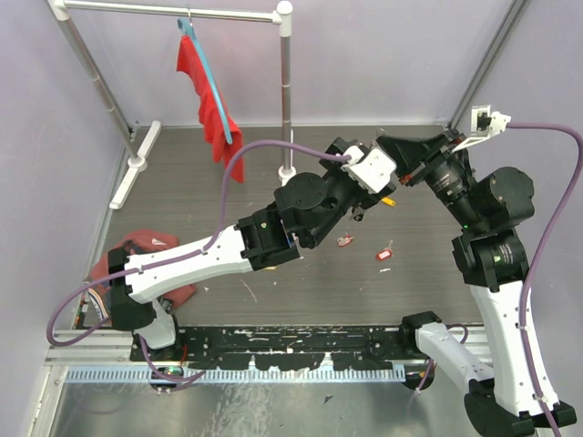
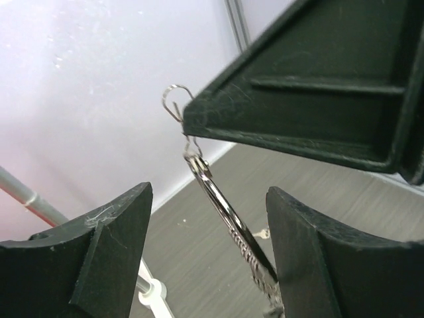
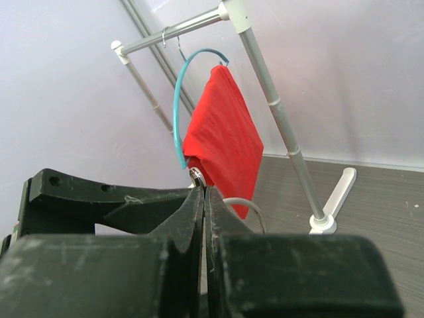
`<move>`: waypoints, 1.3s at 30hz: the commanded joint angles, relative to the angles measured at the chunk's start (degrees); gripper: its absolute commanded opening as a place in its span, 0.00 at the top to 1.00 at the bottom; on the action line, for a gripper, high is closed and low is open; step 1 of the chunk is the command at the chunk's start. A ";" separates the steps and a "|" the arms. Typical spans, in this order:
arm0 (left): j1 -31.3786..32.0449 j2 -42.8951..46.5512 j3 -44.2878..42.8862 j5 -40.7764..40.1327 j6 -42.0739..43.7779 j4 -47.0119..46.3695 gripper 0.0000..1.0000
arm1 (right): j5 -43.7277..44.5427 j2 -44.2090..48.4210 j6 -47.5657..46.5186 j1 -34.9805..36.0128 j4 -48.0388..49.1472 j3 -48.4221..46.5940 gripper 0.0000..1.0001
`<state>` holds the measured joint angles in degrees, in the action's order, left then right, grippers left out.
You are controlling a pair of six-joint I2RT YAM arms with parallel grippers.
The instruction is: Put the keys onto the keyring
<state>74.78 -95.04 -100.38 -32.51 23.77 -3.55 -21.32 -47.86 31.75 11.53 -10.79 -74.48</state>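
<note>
Pinching the keyring (image 2: 192, 151) aloft in the closed right gripper (image 3: 203, 199) to steady the wire, poising the left gripper (image 2: 207, 199) open around its hanging key (image 2: 228, 215), leaving two tagged keys (image 1: 383, 255) loose on the table (image 1: 319, 284) below.

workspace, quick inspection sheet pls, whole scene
surface: grey table, small white flecks
job's things: keyring held up, hanging key on it; key and red-tag key lie on table
clutter: red bundle at left edge
grippers: left gripper open around hanging key; right gripper shut on keyring
cables: purple cables loop off both arms
surroundings: rack with red cloth; pale walls
</note>
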 commanded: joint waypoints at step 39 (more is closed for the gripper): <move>0.09 6.36 9.15 4.46 2.15 -23.47 0.34 | -2.49 2.70 2.69 0.12 1.78 -2.58 0.99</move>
<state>74.83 -91.13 -92.36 -29.32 27.29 -23.44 -24.08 -45.98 34.54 11.53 -11.92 -75.26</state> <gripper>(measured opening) 0.643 0.057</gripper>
